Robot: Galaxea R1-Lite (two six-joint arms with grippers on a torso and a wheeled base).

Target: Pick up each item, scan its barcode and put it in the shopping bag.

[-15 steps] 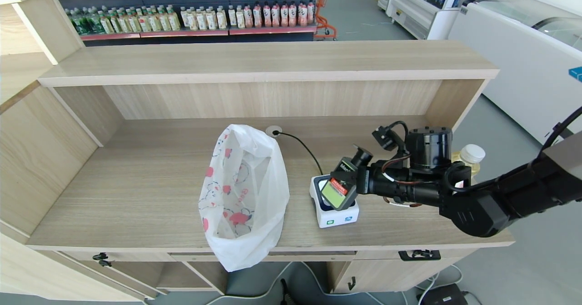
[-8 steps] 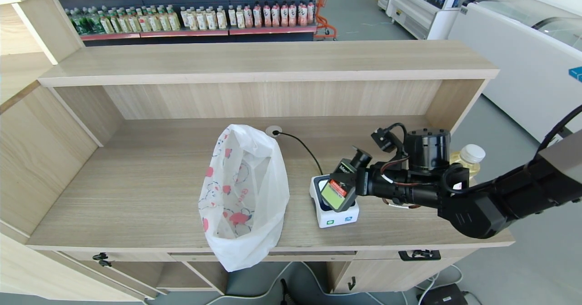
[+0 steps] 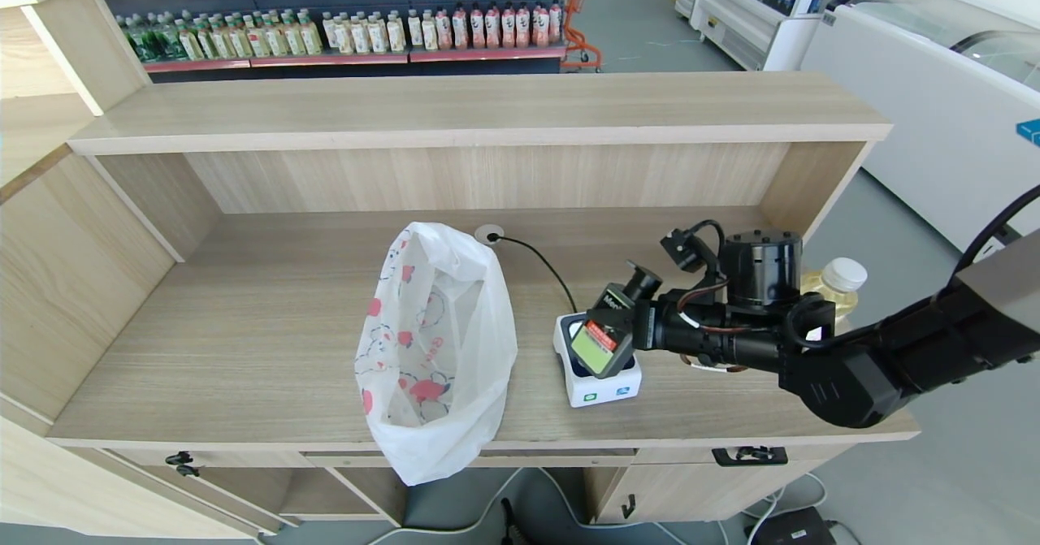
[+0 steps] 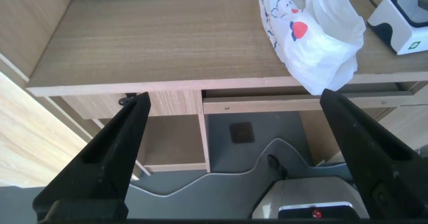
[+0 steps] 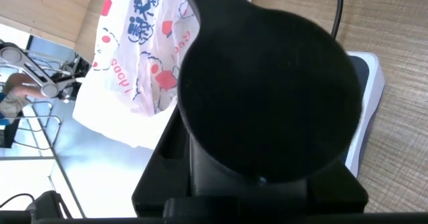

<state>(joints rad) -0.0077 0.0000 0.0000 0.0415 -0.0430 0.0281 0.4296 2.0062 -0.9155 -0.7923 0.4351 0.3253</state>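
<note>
At the wooden counter your left gripper hangs before the front edge, fingers apart, and farther, beside the shopping bag, your right gripper is clamped on a green item, perhaps a box, just above the scanner.

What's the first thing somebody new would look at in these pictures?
Most likely the black right gripper, holding a small green-and-red item just above the white scanner on the right part of the wooden counter. Next comes the white shopping bag with red patterns, standing open at the counter's front edge, left of the scanner. A yellowish bottle with a white cap peeks out at the counter's far right.
</note>
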